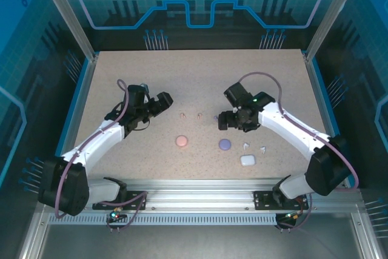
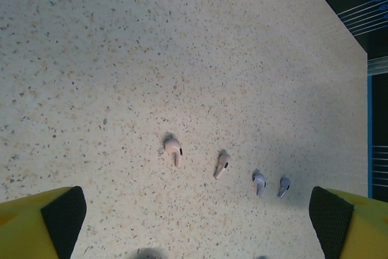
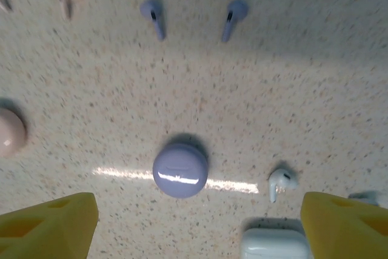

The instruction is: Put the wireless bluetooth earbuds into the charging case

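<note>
The counter [image 1: 200, 77] carries everything in loose colour groups, probably so each pair lies near its own case. Both claws hover released and empty: the left claw [image 2: 197, 216] over the pink earbuds [image 2: 173, 147], the right claw [image 3: 200, 216] above the purple case [image 3: 180, 170], which looks shut. The white case [image 3: 267, 244] sits at its 5 o'clock. The purple earbuds [image 3: 153, 15] lie flat at its 12 o'clock, long axes roughly 12-to-6, stems toward 6. A white earbud [image 3: 280, 180] lies at 3 o'clock, stem toward 7.

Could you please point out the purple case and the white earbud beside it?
purple case [image 3: 180, 170]: right wrist view, centre of its top.
white earbud [image 3: 280, 180]: right wrist view, its rounded head.
</note>
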`<control>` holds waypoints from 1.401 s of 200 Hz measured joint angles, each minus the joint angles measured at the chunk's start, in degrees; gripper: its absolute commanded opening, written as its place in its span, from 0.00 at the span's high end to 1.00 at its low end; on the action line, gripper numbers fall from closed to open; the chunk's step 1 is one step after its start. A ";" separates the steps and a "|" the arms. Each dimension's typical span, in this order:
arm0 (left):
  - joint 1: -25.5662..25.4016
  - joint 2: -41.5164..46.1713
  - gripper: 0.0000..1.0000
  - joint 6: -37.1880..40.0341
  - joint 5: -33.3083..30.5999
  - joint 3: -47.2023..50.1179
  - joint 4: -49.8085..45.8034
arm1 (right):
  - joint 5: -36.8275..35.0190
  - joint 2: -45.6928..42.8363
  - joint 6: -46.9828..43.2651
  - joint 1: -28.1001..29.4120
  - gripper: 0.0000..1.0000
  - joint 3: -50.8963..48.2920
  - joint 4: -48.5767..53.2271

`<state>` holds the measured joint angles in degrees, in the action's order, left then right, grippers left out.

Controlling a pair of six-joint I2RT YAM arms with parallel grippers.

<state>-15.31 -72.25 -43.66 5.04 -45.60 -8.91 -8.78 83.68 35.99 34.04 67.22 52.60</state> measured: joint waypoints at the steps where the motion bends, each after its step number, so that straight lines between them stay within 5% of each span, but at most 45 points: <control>1: 0.00 -0.04 0.01 0.00 0.00 -0.02 -0.04 | 0.00 0.11 0.02 0.11 0.13 -0.02 0.02; 80: -0.20 -0.50 0.01 -0.17 0.44 -2.89 -4.17 | -0.26 11.91 1.55 3.87 0.21 -0.63 0.04; 280: -0.20 -0.50 0.01 -0.15 1.29 -2.95 -4.55 | 1.44 19.41 7.15 6.60 0.25 -2.69 -5.33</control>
<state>-15.51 -72.75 -43.81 6.33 -48.56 -13.45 -7.33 103.09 43.13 40.64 64.53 47.27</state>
